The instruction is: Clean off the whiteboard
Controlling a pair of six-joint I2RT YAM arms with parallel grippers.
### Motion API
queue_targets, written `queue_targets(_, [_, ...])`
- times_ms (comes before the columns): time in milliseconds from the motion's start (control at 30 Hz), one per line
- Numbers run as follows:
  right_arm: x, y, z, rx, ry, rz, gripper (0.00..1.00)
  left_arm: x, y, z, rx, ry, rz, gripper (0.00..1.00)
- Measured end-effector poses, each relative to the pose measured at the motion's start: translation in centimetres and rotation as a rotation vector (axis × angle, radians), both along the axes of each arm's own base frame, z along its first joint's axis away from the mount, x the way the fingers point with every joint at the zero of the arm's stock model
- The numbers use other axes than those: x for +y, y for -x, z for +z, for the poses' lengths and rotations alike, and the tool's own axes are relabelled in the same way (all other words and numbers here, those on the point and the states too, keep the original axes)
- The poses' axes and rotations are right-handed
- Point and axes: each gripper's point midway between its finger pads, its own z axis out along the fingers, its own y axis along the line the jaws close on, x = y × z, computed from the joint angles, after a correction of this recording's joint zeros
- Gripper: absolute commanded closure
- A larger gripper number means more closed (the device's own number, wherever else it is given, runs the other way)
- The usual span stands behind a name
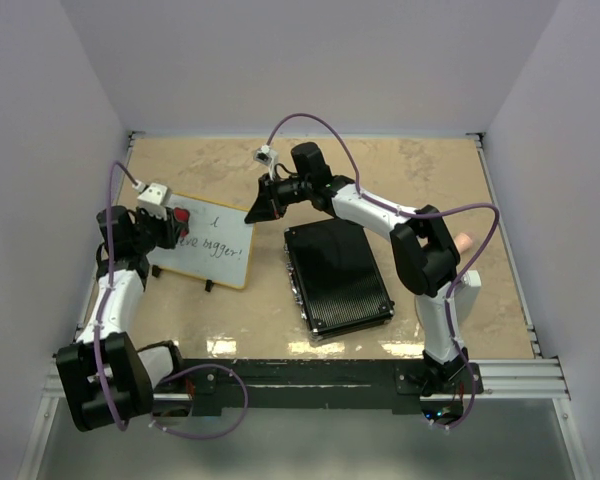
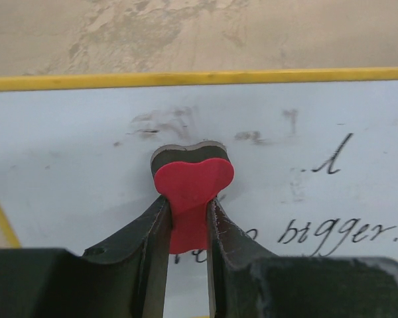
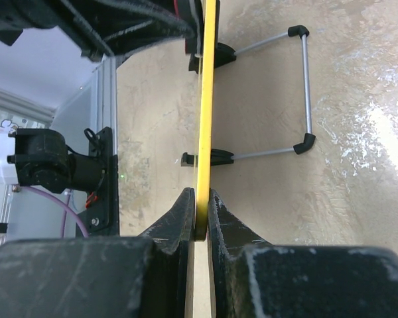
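The whiteboard (image 1: pixel 218 250) stands tilted at the left of the table, with black writing on its right half and smudges at upper left. My left gripper (image 1: pixel 172 228) is shut on a red heart-shaped eraser (image 1: pixel 181 216) with a dark felt face. In the left wrist view the eraser (image 2: pixel 192 180) rests against the whiteboard (image 2: pixel 66 165) between my left gripper's (image 2: pixel 188 212) fingers, left of the word "bigger!" (image 2: pixel 345 232). My right gripper (image 1: pixel 256 212) is shut on the board's upper right edge. In the right wrist view the yellow frame (image 3: pixel 205 99) runs edge-on into my right gripper (image 3: pixel 199 213).
A black ribbed case (image 1: pixel 337 277) lies right of the board, under the right arm. The board's wire stand with black feet (image 3: pixel 305 86) rests on the tan table behind it. A small pink object (image 1: pixel 465 242) sits by the right arm. Walls close in on three sides.
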Motion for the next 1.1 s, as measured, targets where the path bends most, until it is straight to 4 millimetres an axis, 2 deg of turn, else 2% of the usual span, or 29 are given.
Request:
queue_targets(167, [0.0,0.0,0.0,-0.001,-0.002,0.003,1.0,3.0,-0.7,0.3,-0.003,-0.016,0.07,1.0])
queue_targets(300, [0.0,0.1,0.1,-0.001,-0.005,0.007,1.0,3.6,-1.1,0.9,-0.016,-0.01,0.072,1.0])
queue_targets(400, [0.0,0.1,0.1,0.0,-0.005,0.007,1.0,2.4,-1.3,1.1,-0.02,-0.007,0.04,1.0])
queue_targets(500, [0.0,0.1,0.1,0.001,-0.005,0.007,1.0,-0.8,-1.2,1.6,-0.036,-0.006,-0.04,1.0])
queue_targets(600, [0.0,0.1,0.1,0.0,-0.004,0.007,1.0,-3.1,-0.8,1.9,-0.049,0.008,-0.095,1.0])
queue_targets(733, [0.0,0.1,0.1,0.0,-0.005,0.006,1.0,-3.3,-0.5,1.3,-0.034,0.025,-0.084,1.0])
queue_targets(833, [0.0,0.1,0.1,0.0,-0.005,0.007,1.0,-2.5,-0.6,1.3,-0.033,0.027,-0.061,1.0])
queue_targets(1000, [0.0,0.1,0.1,-0.001,-0.005,0.007,1.0,2.3,-1.0,0.7,0.007,0.019,0.069,1.0])
queue_targets(1100, [0.0,0.1,0.1,0.0,-0.005,0.007,1.0,2.7,-1.5,0.5,0.042,-0.004,0.065,1.0])
